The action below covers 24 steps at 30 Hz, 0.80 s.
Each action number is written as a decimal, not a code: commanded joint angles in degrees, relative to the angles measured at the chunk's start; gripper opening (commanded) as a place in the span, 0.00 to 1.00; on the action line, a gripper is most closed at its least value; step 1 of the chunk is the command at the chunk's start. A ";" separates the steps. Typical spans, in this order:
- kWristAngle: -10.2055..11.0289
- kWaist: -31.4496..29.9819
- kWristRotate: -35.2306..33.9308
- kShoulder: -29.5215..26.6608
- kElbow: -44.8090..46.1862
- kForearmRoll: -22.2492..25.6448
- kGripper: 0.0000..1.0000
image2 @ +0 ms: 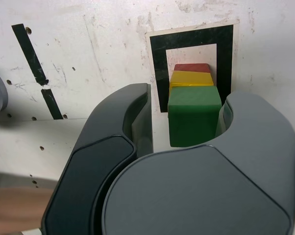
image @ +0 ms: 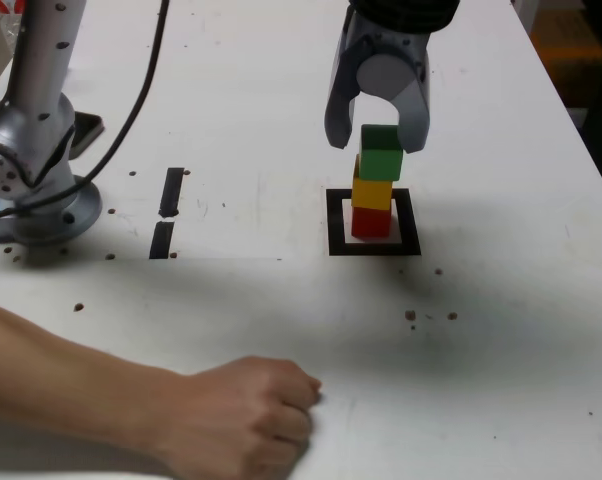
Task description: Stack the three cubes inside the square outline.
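Stacking looks finished: green cube [image: 382, 152] sits on yellow cube [image: 372, 192], on red cube [image: 371, 222], inside the square outline [image: 373, 247] on the desk [image: 231, 300]. Tool [image: 378, 128] stands apart around green, with a gap at one jaw; only withdrawal is left.
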 commanded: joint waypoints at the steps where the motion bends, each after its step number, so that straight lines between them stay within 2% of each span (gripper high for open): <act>1: 0.06 0.10 0.05 -0.10 0.12 0.58 0.59; 10: 0.23 0.10 0.40 -1.02 -0.02 0.77 0.62; 18: 2.72 0.11 0.48 -9.82 2.90 1.81 0.65; 24: 3.10 0.56 -0.73 -16.29 10.02 1.75 0.65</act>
